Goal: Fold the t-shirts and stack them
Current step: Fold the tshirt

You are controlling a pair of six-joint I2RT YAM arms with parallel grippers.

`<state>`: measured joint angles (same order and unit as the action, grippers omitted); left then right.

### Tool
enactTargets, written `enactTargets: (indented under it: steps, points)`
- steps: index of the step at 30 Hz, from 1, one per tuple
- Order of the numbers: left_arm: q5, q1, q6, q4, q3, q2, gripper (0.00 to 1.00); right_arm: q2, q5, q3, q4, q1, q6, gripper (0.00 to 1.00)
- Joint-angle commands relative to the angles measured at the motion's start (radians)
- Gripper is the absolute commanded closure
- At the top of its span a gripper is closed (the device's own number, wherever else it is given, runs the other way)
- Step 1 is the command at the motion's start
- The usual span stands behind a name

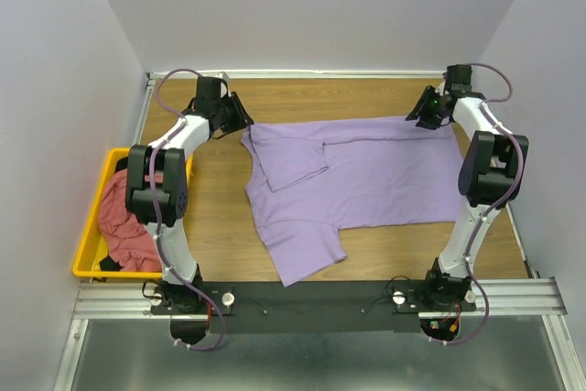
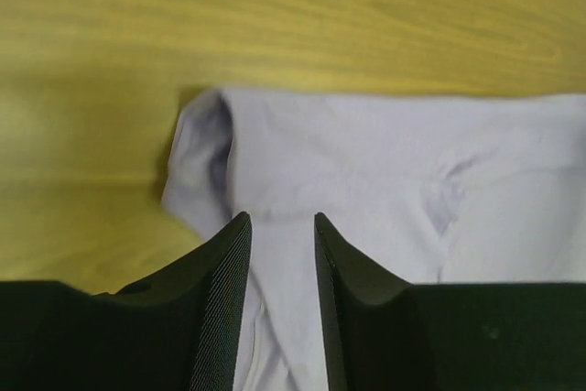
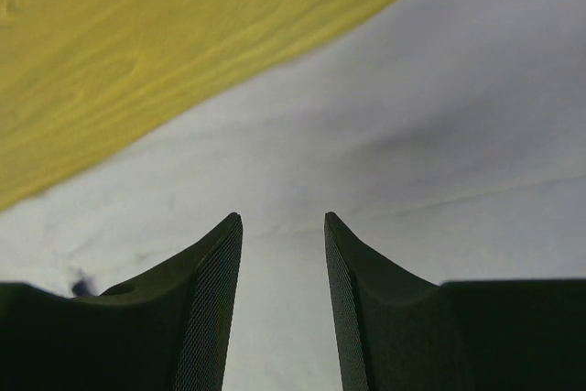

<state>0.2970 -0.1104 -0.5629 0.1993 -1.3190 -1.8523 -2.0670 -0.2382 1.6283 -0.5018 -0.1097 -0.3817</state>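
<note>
At the left, a yellow bin (image 1: pixel 85 246) holds a dusty red-pink t-shirt (image 1: pixel 124 217). The left gripper (image 1: pixel 242 123) is at the far-left corner of the lavender t-shirt (image 1: pixel 366 180), which lies spread on the wooden table (image 1: pixel 220 212); its jaws are partly parted and pinch nothing. The right gripper (image 1: pixel 421 116), likewise half open and empty, is at the shirt's far-right corner.

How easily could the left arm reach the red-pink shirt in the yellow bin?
Probably yes: the red-pink shirt lies uncovered in the yellow bin beside the left arm, and the left gripper, over the lavender shirt, is open and empty.
</note>
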Motion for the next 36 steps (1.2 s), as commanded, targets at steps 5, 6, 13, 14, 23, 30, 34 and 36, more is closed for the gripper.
enactTargets:
  steps: [5,6,13,14,23,30,34,36]
  points:
    - [0.031,0.008,-0.034,-0.075,-0.144,-0.182,0.63,-0.102,-0.061,0.044,0.126,-0.077,-0.062,0.52]
    - [0.031,0.008,-0.034,-0.077,-0.149,-0.203,0.64,-0.113,-0.07,0.044,0.141,-0.087,-0.062,0.52]
    - [0.03,0.009,-0.032,-0.083,-0.169,-0.281,0.78,-0.16,-0.092,0.039,0.213,-0.128,-0.077,0.52]
    - [0.027,0.009,-0.032,-0.081,-0.169,-0.288,0.83,-0.169,-0.093,0.038,0.221,-0.134,-0.079,0.52]
    - [-0.016,0.012,-0.055,0.024,-0.256,-0.363,1.0,-0.24,-0.115,0.019,0.286,-0.222,-0.146,0.52]
    - [-0.05,0.012,-0.058,0.121,-0.373,-0.423,1.0,-0.263,-0.095,0.01,0.292,-0.28,-0.187,0.52]
    - [-0.055,0.011,-0.051,0.153,-0.439,-0.456,1.0,-0.288,-0.108,0.031,0.293,-0.289,-0.187,0.52]
    - [-0.061,0.011,-0.045,0.167,-0.495,-0.476,1.0,-0.303,-0.13,0.048,0.29,-0.289,-0.171,0.52]
